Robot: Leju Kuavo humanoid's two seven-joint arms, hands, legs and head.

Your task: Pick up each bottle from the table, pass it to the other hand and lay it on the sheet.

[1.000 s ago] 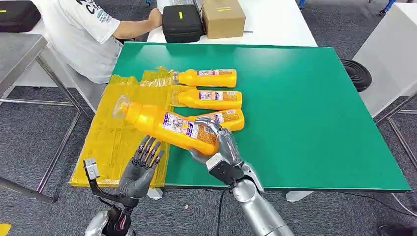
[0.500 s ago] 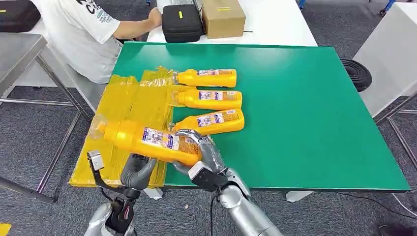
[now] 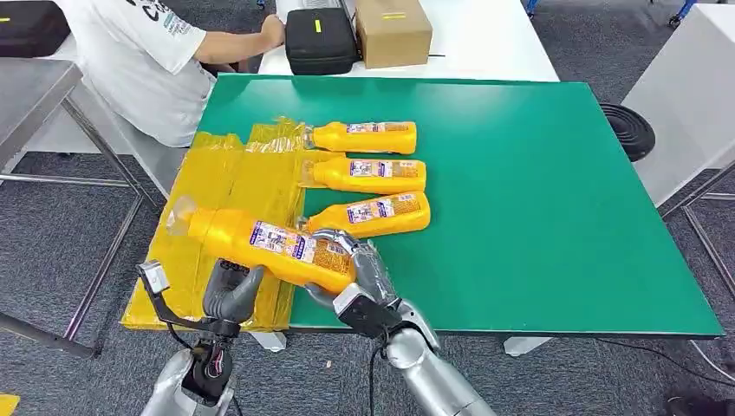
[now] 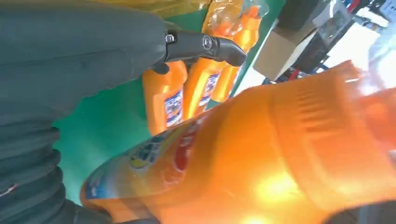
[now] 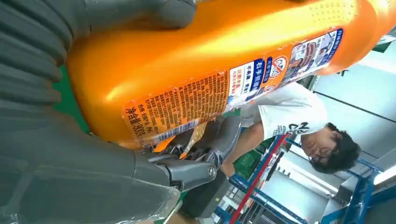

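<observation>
**Glossy plastic on matt green**

The held bottle (image 3: 270,246) is glossy orange plastic with a printed paper label. The sheet (image 3: 221,195) is crinkled, shiny yellow film. The table (image 3: 555,199) looks matt and smooth. The arm (image 3: 433,381) is brushed silver metal.

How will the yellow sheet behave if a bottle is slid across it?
The yellow sheet looks thin and crinkled, so it would probably bunch or shift. It reaches the table edge, so it might slip off. Its glossy surface suggests little grip.
</observation>
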